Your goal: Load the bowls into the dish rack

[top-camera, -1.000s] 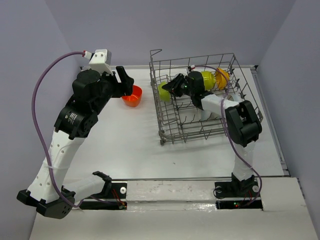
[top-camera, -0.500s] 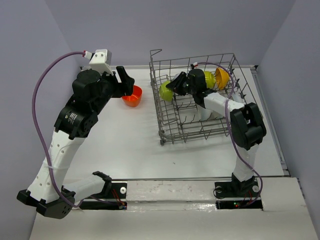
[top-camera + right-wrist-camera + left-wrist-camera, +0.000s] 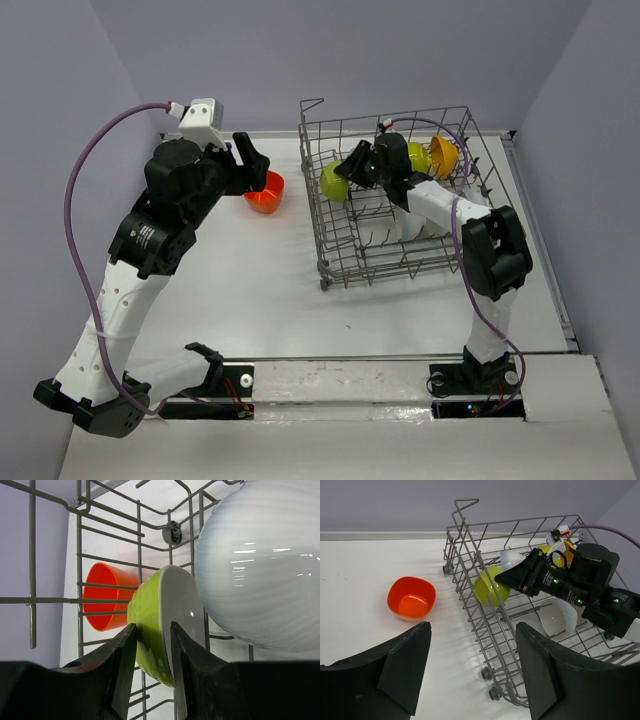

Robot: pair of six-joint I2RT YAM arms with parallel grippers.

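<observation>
The grey wire dish rack [image 3: 322,262] stands at the right of the table. A lime green bowl [image 3: 335,180] stands on edge inside its left end. My right gripper [image 3: 353,168] reaches into the rack with one finger on each side of that bowl's wall [image 3: 150,600]. The jaws are parted, and a strip of white inside shows beside the right finger. A white bowl [image 3: 260,565] leans just right of it. A red-orange bowl [image 3: 265,191] sits upright on the table left of the rack. My left gripper [image 3: 252,165] hovers by it, open and empty.
An orange-yellow bowl [image 3: 445,155] and another lime one [image 3: 418,155] stand on edge at the rack's back right. The rack's tall grid wall [image 3: 455,527] separates the red-orange bowl [image 3: 411,597] from the racked bowls. Grey walls close the back and sides.
My right gripper carried the lime green bowl slightly to the right, then its jaws widened around it. The left arm has not moved.
</observation>
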